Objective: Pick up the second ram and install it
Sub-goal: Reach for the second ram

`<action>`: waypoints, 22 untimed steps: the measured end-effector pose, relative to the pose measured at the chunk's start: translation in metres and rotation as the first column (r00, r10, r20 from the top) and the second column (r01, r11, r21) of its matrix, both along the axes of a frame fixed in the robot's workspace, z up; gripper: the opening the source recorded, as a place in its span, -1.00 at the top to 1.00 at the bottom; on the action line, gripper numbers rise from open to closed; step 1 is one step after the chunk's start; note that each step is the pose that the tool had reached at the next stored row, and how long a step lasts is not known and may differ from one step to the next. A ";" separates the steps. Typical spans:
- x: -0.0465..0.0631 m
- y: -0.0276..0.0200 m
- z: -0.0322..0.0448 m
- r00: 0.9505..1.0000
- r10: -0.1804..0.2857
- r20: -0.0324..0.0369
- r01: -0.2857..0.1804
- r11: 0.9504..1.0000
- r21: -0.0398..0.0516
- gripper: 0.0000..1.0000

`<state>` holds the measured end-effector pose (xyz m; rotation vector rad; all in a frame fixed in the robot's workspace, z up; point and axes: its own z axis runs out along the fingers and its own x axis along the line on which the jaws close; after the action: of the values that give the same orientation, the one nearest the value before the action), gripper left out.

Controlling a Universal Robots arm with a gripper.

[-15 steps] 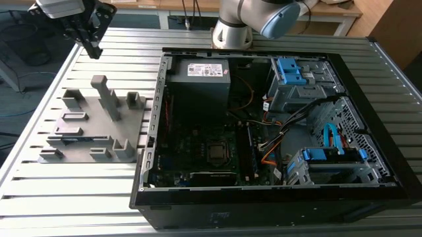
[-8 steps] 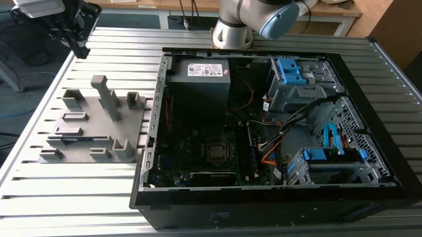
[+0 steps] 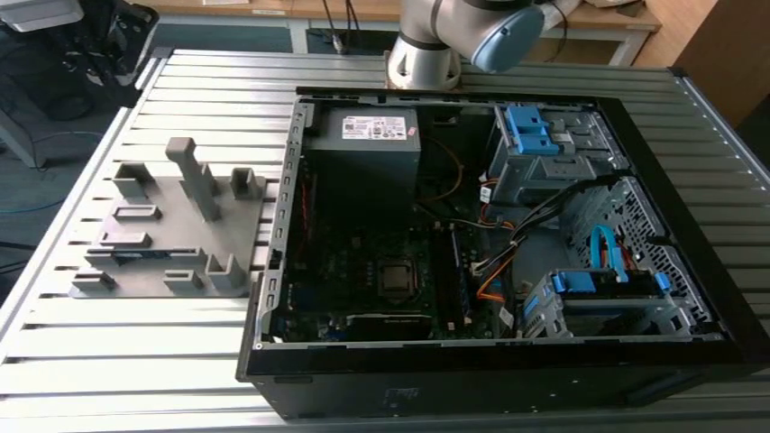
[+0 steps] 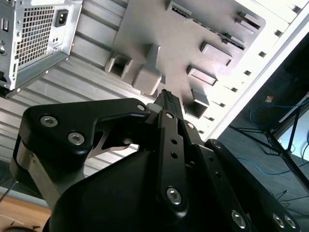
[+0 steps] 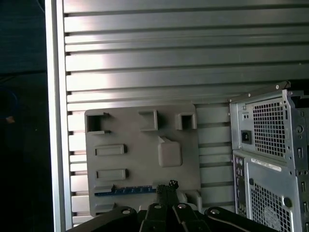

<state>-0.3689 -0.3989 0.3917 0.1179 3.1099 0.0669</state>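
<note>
- Hovering above the grey holder plate [image 5: 140, 145] in the first wrist view, the gripper [image 5: 169, 187] is carrying nothing; the plate is lying on the slatted table [image 5: 145, 48], just beside the open computer case [image 3: 284, 225]
- The pincer is looking narrow in both wrist views, its tips drawn together with nothing between them, so I am judging that it is needing to spread before it can take the board
- The second ram [image 5: 125, 190] is standing on edge in a slot near one border of the plate and is showing as a thin bluish strip; the gripper tips are hanging high up, well away from it, and are not touching it
- A good pick, as I am reading it, is calling for the jaws to be lined up across the thin board near the middle of its length, so the stick is not tilting once it is held
- The raised blocks [image 5: 170, 152] near the stick are asking for a straight descent and a straight lift, since a skewed grasp is risking a jam in the slot
</note>
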 end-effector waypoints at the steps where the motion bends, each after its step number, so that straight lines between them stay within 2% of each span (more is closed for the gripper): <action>1: -0.003 0.0000 -0.0001 1.000 0.000 0.000 0.000 1.000 0.000 0.80; 15: -0.033 -0.0002 -0.0008 1.000 0.000 0.000 0.000 1.000 0.000 0.80; 18: -0.035 -0.0043 -0.0009 1.000 0.000 0.000 0.000 1.000 0.000 0.80; 22: -0.038 -0.0168 -0.0012 1.000 0.000 0.000 0.000 1.000 0.000 0.80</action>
<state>-0.4072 -0.4157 0.3905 0.1179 3.1098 0.0670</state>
